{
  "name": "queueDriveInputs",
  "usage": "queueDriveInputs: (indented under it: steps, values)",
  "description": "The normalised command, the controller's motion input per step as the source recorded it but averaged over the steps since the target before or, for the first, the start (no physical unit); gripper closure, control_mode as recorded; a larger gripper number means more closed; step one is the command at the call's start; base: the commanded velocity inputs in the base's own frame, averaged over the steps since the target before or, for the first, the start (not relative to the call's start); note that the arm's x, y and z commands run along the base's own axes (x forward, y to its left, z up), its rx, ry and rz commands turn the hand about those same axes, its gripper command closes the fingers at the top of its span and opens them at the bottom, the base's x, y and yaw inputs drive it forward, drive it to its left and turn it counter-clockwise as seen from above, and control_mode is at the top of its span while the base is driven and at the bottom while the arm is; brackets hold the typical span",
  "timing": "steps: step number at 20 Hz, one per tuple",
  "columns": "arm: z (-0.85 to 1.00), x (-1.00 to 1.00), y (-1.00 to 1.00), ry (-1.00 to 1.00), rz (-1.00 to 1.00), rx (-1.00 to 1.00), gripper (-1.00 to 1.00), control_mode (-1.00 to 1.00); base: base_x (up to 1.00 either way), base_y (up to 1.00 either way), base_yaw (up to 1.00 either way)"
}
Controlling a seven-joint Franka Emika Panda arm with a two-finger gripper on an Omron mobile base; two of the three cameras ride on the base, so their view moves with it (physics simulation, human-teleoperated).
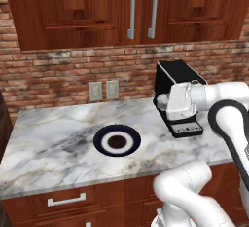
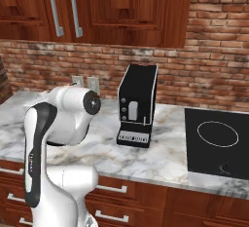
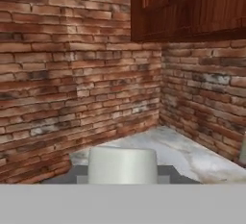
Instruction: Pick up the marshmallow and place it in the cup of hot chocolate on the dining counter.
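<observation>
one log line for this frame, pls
gripper: shut on marshmallow | aim: brick wall | near: coffee machine | placement: not yet done

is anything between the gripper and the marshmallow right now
No, nothing visible. In the hand view the marshmallow sits right between the tips of the gripper, which is shut on it. Ahead of it are a stretch of marble counter and the corner of the brick wall.
</observation>
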Motion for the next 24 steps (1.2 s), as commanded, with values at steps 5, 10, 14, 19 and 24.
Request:
queueDriveInputs:
  steps: [5, 10, 14, 19, 24]
  values:
    - [-0.01, -0.39, -0.14, -0.55, 0.00, 0.17, 1.00, -1.00, 0.00, 0.00, 0.00]
    - [0.00, -0.04, -0.04, -0.23, 0.00, 0.17, 1.00, 1.00, -0.03, -0.07, 0.00]
    - [0.00, 0.00, 0.00, 0.00, 0.00, 0.00, 1.00, 1.00, -0.29, -0.58, 0.00]
    - [0.00, 0.00, 0.00, 0.00, 0.00, 0.00, 1.00, 1.00, -0.60, -0.79, -0.20]
    - [0.00, 0.00, 0.00, 0.00, 0.00, 0.00, 1.00, 1.00, -0.77, -0.42, -0.51]
